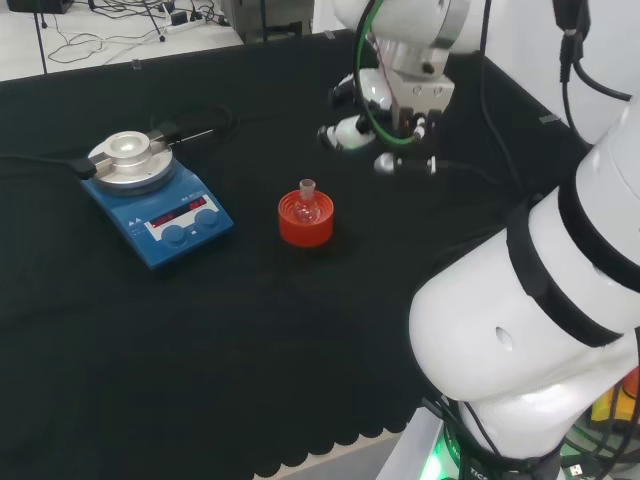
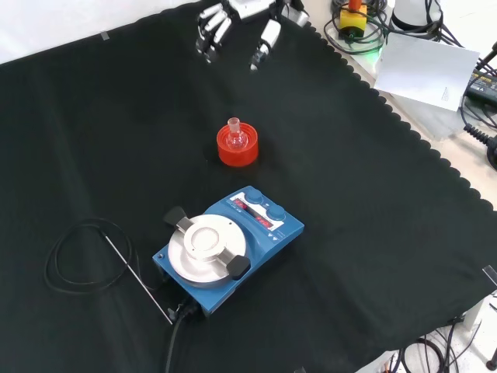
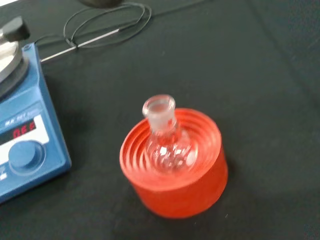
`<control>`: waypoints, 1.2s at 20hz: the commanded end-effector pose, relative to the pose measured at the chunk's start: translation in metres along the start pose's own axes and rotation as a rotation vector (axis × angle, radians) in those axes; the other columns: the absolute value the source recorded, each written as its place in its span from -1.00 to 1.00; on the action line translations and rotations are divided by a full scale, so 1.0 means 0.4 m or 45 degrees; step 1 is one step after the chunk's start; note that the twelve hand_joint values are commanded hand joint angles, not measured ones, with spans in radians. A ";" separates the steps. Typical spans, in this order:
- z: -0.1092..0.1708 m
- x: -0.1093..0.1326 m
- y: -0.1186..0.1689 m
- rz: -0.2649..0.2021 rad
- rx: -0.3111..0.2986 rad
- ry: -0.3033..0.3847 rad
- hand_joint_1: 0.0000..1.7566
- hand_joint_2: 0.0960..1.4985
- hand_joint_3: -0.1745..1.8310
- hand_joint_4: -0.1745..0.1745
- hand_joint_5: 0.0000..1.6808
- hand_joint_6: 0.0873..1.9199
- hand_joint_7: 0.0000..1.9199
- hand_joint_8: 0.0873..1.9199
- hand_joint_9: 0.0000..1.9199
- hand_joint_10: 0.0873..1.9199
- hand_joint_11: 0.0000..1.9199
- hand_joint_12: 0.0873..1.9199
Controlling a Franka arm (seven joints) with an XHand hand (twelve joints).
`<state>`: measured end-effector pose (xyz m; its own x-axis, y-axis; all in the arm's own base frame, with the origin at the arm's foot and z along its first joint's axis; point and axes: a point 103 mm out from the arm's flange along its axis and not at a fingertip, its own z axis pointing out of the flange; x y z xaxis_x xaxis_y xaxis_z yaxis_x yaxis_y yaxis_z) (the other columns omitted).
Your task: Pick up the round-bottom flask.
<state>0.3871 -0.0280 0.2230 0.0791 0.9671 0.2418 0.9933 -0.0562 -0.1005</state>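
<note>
A small clear round-bottom flask point(image 1: 307, 203) point(image 2: 236, 137) point(image 3: 165, 142) sits upright, neck up, in a red ribbed ring stand point(image 1: 305, 226) point(image 2: 237, 149) point(image 3: 175, 187) on the black cloth. The hand point(image 1: 372, 125) point(image 2: 233, 22) hangs above the cloth, apart from the flask: up and to the right of it in the head view, near the top edge in the front view. Its fingers point(image 2: 211, 31) are relaxed and spread, holding nothing. The wrist view looks down on the flask and stand from a short distance.
A blue hotplate stirrer point(image 1: 155, 195) point(image 2: 225, 249) point(image 3: 20, 135) with a round metal top stands beside the stand, left of it in the head view. A thin probe and black cable point(image 2: 101, 256) point(image 3: 105, 22) lie past the stirrer. The arm's white links point(image 1: 540, 300) stand at the head view's right.
</note>
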 end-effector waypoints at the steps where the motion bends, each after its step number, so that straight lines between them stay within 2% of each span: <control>1: 0.128 0.022 0.008 -0.026 0.037 0.020 -0.03 -0.05 -0.43 -0.03 -0.25 -0.96 -0.75 -0.48 -0.52 -0.43 -0.98 0.42; 3: 0.145 0.021 0.022 -0.023 0.030 0.040 -0.02 -0.16 -0.31 -0.04 -0.26 -0.96 -0.75 -0.47 -0.52 -0.43 -0.98 0.42; 5: 0.159 0.020 0.036 -0.022 0.029 0.057 -0.01 -0.20 -0.27 -0.04 -0.26 -0.96 -0.75 -0.47 -0.52 -0.43 -0.98 0.42; 13: 0.221 0.014 0.080 -0.039 0.073 0.062 -0.01 -0.23 -0.24 -0.06 -0.22 -0.94 -0.74 -0.46 -0.51 -0.43 -0.98 0.42; 24: 0.255 -0.004 0.129 -0.037 0.042 0.107 0.02 -0.26 -0.23 -0.08 -0.16 -0.87 -0.70 -0.44 -0.49 -0.42 -0.95 0.42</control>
<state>0.4222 -0.0029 0.1227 0.0640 0.9447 0.3216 0.9894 -0.0179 -0.1442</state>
